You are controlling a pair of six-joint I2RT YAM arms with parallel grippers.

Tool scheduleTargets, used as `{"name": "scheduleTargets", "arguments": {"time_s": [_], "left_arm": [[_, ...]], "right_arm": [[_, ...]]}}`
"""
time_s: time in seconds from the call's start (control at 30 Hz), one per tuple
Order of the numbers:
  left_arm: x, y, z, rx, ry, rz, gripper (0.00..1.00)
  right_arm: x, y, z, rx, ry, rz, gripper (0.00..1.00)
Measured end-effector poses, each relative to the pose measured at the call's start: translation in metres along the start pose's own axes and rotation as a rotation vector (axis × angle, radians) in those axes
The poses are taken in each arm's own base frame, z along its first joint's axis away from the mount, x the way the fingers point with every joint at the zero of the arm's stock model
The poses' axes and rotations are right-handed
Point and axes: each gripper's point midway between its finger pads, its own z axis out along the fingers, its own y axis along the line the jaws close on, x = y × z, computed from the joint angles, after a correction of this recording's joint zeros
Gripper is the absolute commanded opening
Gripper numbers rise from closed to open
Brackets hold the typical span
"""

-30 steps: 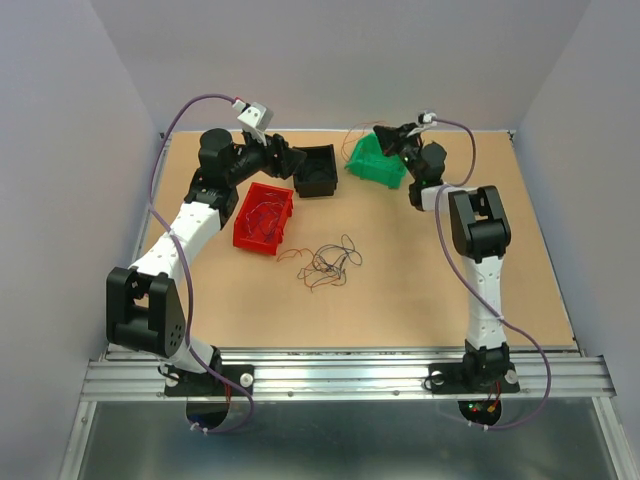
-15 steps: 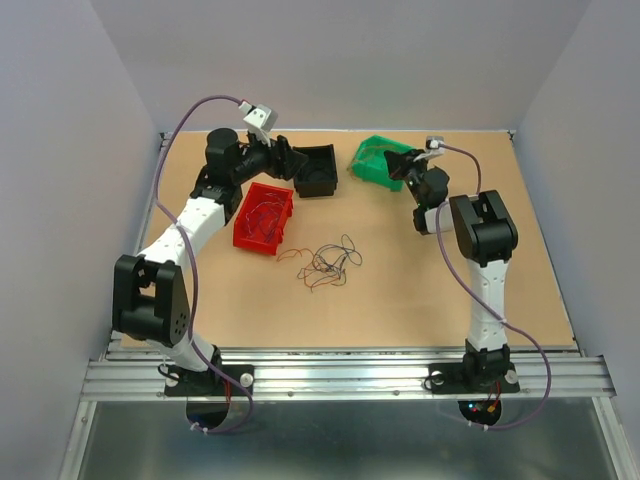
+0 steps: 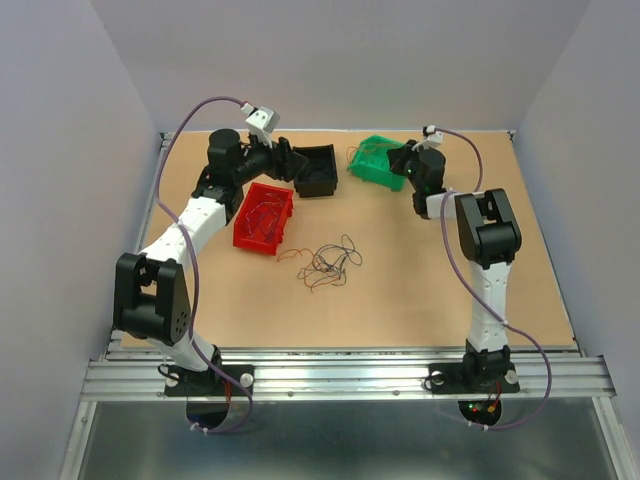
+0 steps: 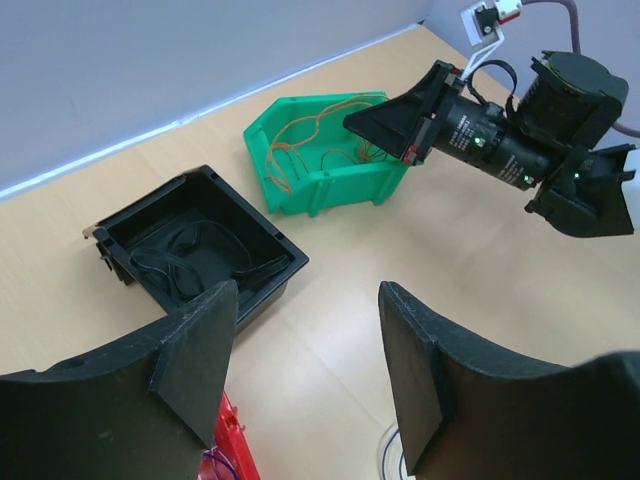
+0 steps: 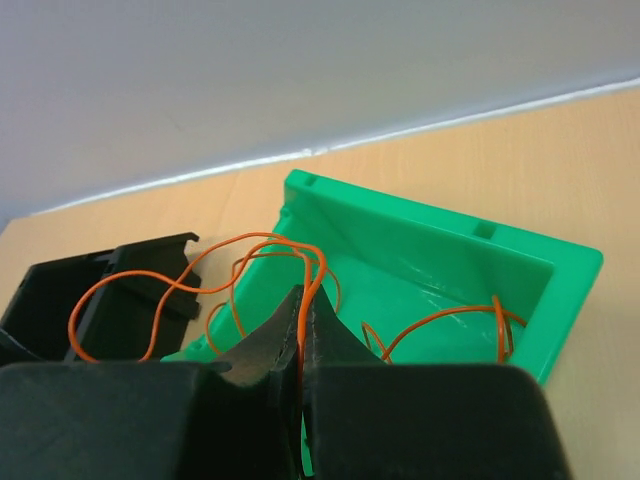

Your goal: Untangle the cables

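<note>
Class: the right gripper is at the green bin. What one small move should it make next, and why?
Probably open the right gripper and let go. It is pinched shut on an orange wire whose loops hang over the green bin, where more orange wire already lies, so releasing should drop it in with its colour.

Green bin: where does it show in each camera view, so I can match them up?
Top external: green bin at the far edge, right of centre.
Left wrist: upper centre.
Right wrist: centre and right, behind the right hand pinching an orange cable.
Shared landmark: the black bin just left of it in all three.
</note>
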Motion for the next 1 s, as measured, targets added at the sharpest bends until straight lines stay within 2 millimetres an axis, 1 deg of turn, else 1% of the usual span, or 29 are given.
{"name": "scheduleTargets", "arguments": {"time_s": [0.17,0.3,0.57,0.63,0.67,0.7,0.8,0.87,1.0], "left_arm": [[0.001,-0.002,0.001,0.005,0.002,0.006,0.69],[0.001,-0.004,0.002,0.009,0.003,0.010,0.69],[0.001,-0.004,0.002,0.007,0.004,0.014,0.69],[0.002,-0.005,0.002,0.008,0.005,0.014,0.69],[0.002,-0.005,0.002,0.008,0.005,0.014,0.69],[0.002,-0.006,0.003,0.009,0.006,0.014,0.69],[0.003,-0.007,0.003,0.013,0.008,0.015,0.69],[0.003,-0.009,0.004,0.015,0.010,0.015,0.69],[0.004,-0.009,0.004,0.017,0.014,0.017,0.69]], "right_arm": [[0.007,-0.013,0.009,0.098,0.116,-0.025,0.01],[0.009,-0.018,0.012,0.159,0.218,-0.057,0.01],[-0.003,-0.020,0.021,0.245,0.380,-0.135,0.00],[0.000,-0.024,0.017,0.284,0.425,-0.164,0.00],[0.003,-0.029,0.011,0.316,0.458,-0.183,0.00],[0.005,-0.030,0.008,0.325,0.470,-0.189,0.01],[0.021,-0.042,-0.011,0.389,0.563,-0.228,0.01],[0.028,-0.047,-0.020,0.415,0.621,-0.247,0.01],[0.036,-0.046,-0.014,0.419,0.673,-0.279,0.01]]}}
